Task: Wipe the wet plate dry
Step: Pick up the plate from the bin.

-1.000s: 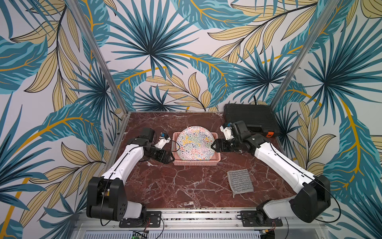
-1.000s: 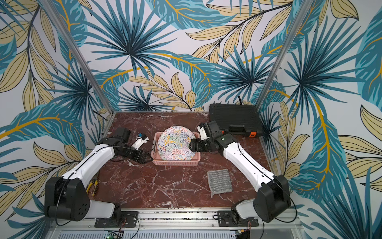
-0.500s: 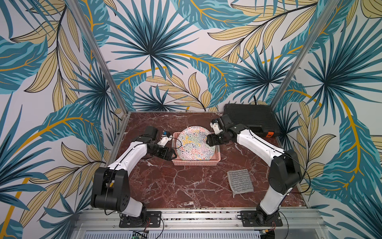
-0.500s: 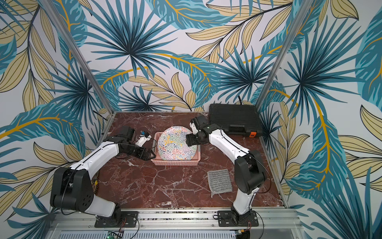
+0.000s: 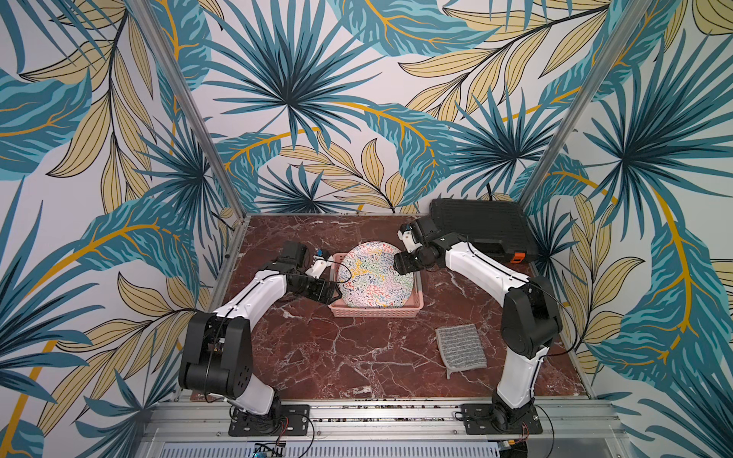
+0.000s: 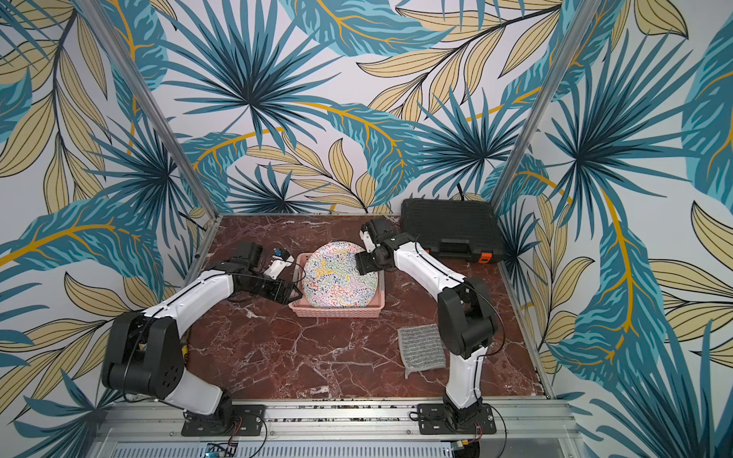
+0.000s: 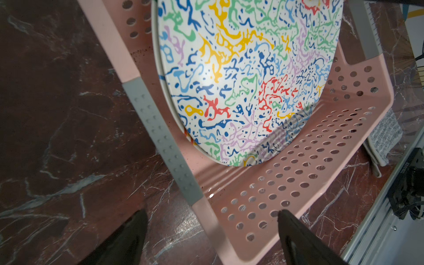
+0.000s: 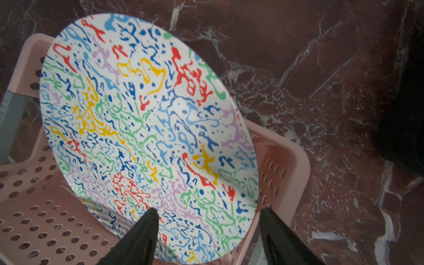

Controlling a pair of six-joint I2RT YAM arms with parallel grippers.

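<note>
In both top views the patterned plate [image 5: 375, 275] [image 6: 337, 275] leans tilted inside the pink basket [image 5: 377, 313], towards the back of the marble bench [image 5: 337, 357]. The left end effector [image 5: 333, 291] sits at the basket's left wall. The right end effector [image 5: 400, 263] is at the plate's upper right edge. A grey cloth [image 5: 461, 349] lies flat near the right arm's base, well apart from the basket. A black case [image 5: 482, 226] fills the far right corner.

From the left wrist, the left end effector [image 7: 211, 213] is spread wide, its fingers either side of the rim of the basket [image 7: 107, 32], pinching nothing.

From the right wrist, the right end effector [image 8: 208, 211] is spread too. One finger is over the face of the plate [image 8: 146, 124], the other past its edge.
</note>
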